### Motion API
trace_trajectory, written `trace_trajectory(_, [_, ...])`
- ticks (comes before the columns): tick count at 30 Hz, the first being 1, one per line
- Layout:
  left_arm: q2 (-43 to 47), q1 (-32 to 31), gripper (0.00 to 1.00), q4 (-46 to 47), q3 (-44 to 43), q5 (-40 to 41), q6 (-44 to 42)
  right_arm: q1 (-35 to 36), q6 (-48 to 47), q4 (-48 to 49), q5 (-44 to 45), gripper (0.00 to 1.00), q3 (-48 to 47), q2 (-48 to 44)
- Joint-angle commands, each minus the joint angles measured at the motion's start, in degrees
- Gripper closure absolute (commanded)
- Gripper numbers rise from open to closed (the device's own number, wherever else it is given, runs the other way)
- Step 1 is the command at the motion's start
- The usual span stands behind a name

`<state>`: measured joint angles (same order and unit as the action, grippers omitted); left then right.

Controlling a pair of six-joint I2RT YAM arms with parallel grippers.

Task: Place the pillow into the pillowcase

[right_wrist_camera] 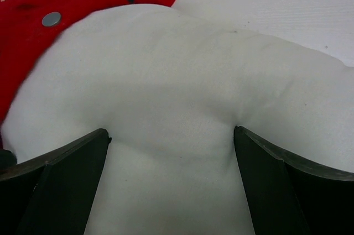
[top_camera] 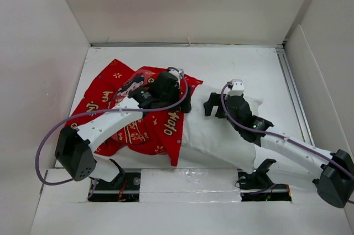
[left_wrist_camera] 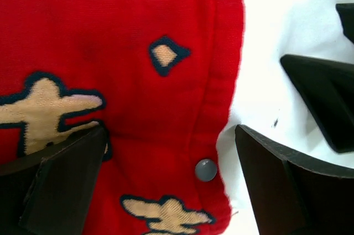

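Note:
The red pillowcase (top_camera: pixel 127 110) lies spread on the left half of the table, its printed side up. The white pillow (top_camera: pixel 218 135) lies to its right, and its left end is covered by the red cloth. Whether that end is inside the case or only under it I cannot tell. My left gripper (top_camera: pixel 185 101) is open and straddles the pillowcase's hemmed edge (left_wrist_camera: pixel 221 97). A grey snap (left_wrist_camera: pixel 206 170) sits between the fingers. My right gripper (top_camera: pixel 212 104) is open, with both fingertips (right_wrist_camera: pixel 83 163) denting the pillow (right_wrist_camera: pixel 182 74), which bulges between them. The two grippers are close together.
White walls enclose the table (top_camera: pixel 232 61) on the left, back and right. A metal rail (top_camera: pixel 291 94) runs along the right side. The right gripper's black fingers (left_wrist_camera: pixel 326 97) show at the right of the left wrist view. A corner of the pillowcase (right_wrist_camera: pixel 33 25) shows in the right wrist view.

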<state>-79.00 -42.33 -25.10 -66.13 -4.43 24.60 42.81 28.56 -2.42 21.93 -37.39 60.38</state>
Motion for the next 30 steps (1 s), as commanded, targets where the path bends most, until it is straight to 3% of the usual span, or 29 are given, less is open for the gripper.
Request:
trace_trajectory(1, [-3.18,-4.24,0.00,-1.69,-3.73,6.79,-0.17,0.17,-0.34,4.17,-6.72,0.00,1.79,0.52])
trace_trajectory(3, [-7.64,-7.85,0.05,-3.28,-8.12,11.09,0.62,0.17,-0.87,4.78,-7.42,0.00,1.79,1.66])
trace_trajectory(6, [-12.83,-9.87,0.69,-7.76,-14.00,16.54,2.72,0.17,-0.87,6.27,-8.74,0.01,1.79,3.42])
trace_trajectory(8, [-14.16,-9.88,0.99,-10.40,-16.39,18.66,3.52,0.17,-1.39,7.94,-9.36,0.11,2.41,3.43])
trace_trajectory(13, [-15.48,-9.88,1.00,-16.37,-24.81,23.93,4.84,0.17,-2.62,11.64,-11.73,0.39,3.11,3.43])
trace_trajectory(14, [-15.48,-9.88,1.00,-18.30,-26.23,23.94,4.84,0.17,-2.63,11.64,-11.74,0.61,3.11,2.82])
trace_trajectory(15, [-15.48,-9.88,1.00,-19.19,-27.55,23.94,4.84,0.17,-2.63,12.95,-11.74,0.77,3.11,2.81])
trace_trajectory(16, [-15.48,-9.88,1.00,-20.06,-28.96,23.94,4.84,0.17,-2.63,13.48,-11.74,0.92,3.11,2.29])
trace_trajectory(17, [-15.48,-9.88,0.94,-21.03,-31.75,23.94,4.84,0.17,-2.63,13.49,-11.74,1.00,3.11,2.29])
trace_trajectory(19, [-14.96,-9.88,0.74,-22.27,-33.97,23.94,4.32,0.17,-2.63,13.49,-10.95,1.00,2.59,2.29])
trace_trajectory(20, [-14.95,-9.88,0.73,-22.79,-35.28,24.46,3.79,0.17,-2.63,13.49,-10.34,1.00,2.58,2.29])
trace_trajectory(23, [-14.34,-9.88,1.00,-22.80,-35.82,25.07,3.09,0.17,-3.16,13.49,-10.33,1.00,2.05,2.29])
trace_trajectory(30, [-17.49,-9.88,1.00,-22.45,-38.36,24.64,1.95,0.70,-3.77,16.74,-15.15,1.00,3.19,0.62])
